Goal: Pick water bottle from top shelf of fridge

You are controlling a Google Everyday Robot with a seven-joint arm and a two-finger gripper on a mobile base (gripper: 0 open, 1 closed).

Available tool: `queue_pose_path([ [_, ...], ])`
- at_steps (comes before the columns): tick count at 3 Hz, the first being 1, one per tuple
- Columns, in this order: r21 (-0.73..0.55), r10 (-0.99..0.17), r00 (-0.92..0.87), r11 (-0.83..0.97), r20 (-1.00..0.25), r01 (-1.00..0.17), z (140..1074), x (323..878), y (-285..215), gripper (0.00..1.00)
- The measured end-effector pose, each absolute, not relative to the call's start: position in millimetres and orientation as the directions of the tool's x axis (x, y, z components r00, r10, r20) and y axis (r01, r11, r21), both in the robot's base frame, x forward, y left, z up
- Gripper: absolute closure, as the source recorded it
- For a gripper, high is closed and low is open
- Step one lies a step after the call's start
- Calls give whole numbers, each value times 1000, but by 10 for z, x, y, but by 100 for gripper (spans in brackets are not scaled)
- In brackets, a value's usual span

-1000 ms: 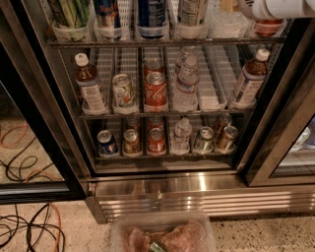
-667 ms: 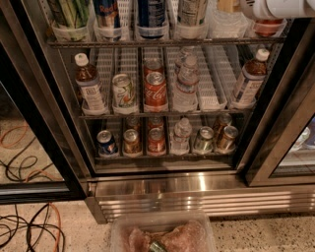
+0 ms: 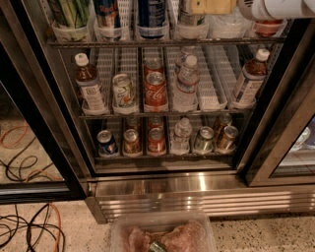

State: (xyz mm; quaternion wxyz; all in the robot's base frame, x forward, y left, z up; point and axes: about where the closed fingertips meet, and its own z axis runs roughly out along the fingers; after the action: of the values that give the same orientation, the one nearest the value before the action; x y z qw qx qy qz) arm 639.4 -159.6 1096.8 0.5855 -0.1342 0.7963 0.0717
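We're looking straight into the fridge [image 3: 162, 194], with its black frame at both sides and its stainless louvred base showing at the bottom. The top shelf [image 3: 162, 43] is running across the upper edge of the view, carrying a row of cans and containers that the frame is cutting off. The arm [image 3: 293, 7] is lying roughly level across the top right corner, showing white casing only. The gripper [image 3: 253, 7] is sitting at the arm's left end, level with the goods on the top shelf and in front of the shelf's right part. We're unable to tell whether it's open or closed.

The water bottle [image 3: 225, 25] is standing on the top shelf, right of centre, between a clear container [image 3: 189, 22] and a red-orange item [image 3: 268, 27]. Only its lower part is showing. It's sitting just left of and below the gripper, and we're unable to tell whether they're touching.

One rack down, a Coke can [image 3: 155, 91] is standing mid-row. On the floor, a clear tub [image 3: 162, 234] is sitting before the base, and cables [image 3: 29, 229] are trailing at left.
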Motion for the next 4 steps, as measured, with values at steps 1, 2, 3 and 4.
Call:
queue_pose_path([
  [1,-54,-138,-266,952,-954,-300,10968,6442,-1560,0],
  [2,-56,-141,-270,953,-952,-298,10919,6585,-1538,0],
  [3,-62,-143,-278,958,-950,-280,10797,6801,-1547,0],
  [4,-62,-143,-278,958,-950,-280,10798,6801,-1547,0],
])
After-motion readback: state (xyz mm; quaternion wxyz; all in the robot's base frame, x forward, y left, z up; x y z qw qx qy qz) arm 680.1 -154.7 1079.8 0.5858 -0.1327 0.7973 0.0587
